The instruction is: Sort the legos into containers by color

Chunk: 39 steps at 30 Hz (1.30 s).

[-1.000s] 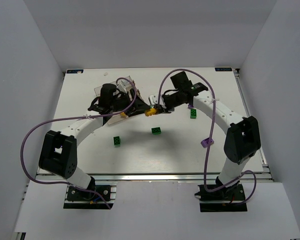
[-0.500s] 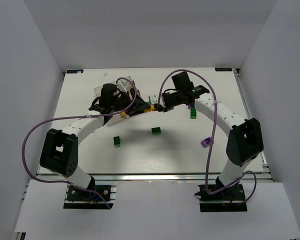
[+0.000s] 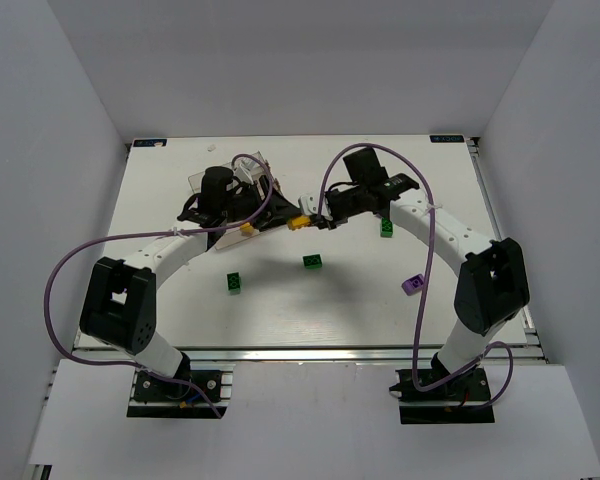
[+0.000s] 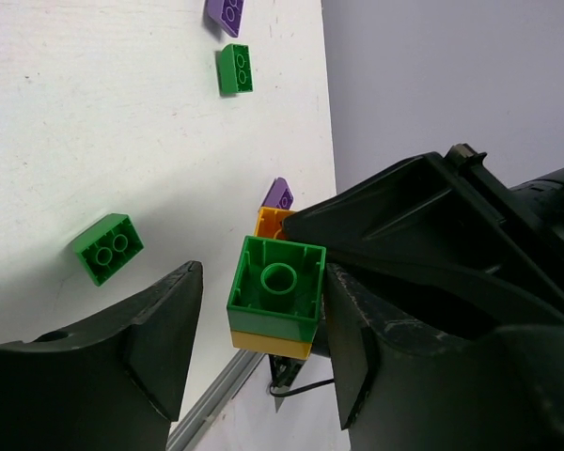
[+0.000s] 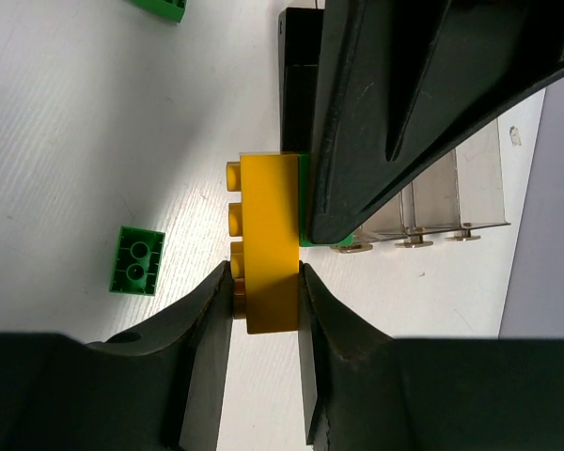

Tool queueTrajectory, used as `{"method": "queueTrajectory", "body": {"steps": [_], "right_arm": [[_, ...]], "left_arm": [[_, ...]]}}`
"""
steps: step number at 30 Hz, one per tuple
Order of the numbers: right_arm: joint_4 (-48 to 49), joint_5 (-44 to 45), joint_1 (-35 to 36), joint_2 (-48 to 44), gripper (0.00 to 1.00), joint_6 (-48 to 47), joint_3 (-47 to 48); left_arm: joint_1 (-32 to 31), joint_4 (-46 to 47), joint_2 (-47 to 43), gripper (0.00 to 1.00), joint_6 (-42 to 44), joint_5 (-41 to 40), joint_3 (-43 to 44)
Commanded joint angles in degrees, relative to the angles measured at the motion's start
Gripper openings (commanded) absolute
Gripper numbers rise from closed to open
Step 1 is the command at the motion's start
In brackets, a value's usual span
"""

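The left claw (image 3: 283, 215) and the right claw (image 3: 318, 220) stand tip to tip over the middle of the tabletop (image 3: 320, 310). The gap between them is blocked by the yellow brick (image 5: 268, 244) pinched in the right claw and the stacked green brick (image 4: 277, 282) on it. Only a thin slit stays free beside one left finger (image 4: 160, 329). The clear tray (image 3: 212, 180) lies under the left arm. The near tabletop is open around a left green brick (image 3: 235, 283), a middle green brick (image 3: 312, 262) and a purple brick (image 3: 412, 284).

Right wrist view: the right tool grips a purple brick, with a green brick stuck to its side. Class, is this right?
Not quite. The right tool grips a yellow brick, not a purple one, as the right wrist view shows. The rest holds: a green brick is stuck to its side.
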Motion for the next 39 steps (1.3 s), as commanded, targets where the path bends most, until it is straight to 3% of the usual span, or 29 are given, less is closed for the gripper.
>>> {"method": "queueTrajectory", "body": {"steps": [1,6,9,12,13,14,18,22,29,39], "right_arm": [[-0.1,-1.9,0.3,-2.7,0.00,-1.3,-0.3],[-0.1,-1.9,0.1,-2.7,0.00,-1.3,-0.7],[-0.1,-1.9,0.2,-2.7,0.00,-1.3,-0.7],[-0.1,-2.3,0.4,-2.7,0.00,-0.9,-0.8],[-0.7,-3.1,0.2,-2.7,0.00,-1.0,-0.7],[-1.6,-3.9,0.2,-2.7,0.00,-1.7,-0.8],[-10.2,-7.9,0.3,-2.6,0.00,-10.8,-0.7],[-14.4,-8.6,0.8,-2.5,0.00,-14.1,-2.1],[-12.1,-7.1,1.0,-2.6,0.00,-11.6,-4.2],[0.7,-0.7,1.4,-1.7,0.00,1.9,-5.2]], "left_arm": [[0.2,1.3,-0.3,0.62,0.0,0.5,0.8],[0.2,1.5,-0.3,0.57,-0.1,0.7,0.7],[0.2,1.5,-0.2,0.47,-0.1,1.0,1.0],[0.2,1.7,0.0,0.33,-0.1,1.4,1.0],[0.2,1.6,0.0,0.22,-0.1,1.4,1.0],[0.2,1.3,0.0,0.18,0.1,1.2,1.1],[1.6,-6.5,-0.8,0.00,3.8,-4.5,3.5],[5.0,-14.1,-0.6,0.00,7.9,-9.1,6.2],[10.8,-16.0,2.7,0.00,11.4,-11.4,9.7],[12.8,-31.1,16.9,0.00,20.9,-32.8,28.9]]}}
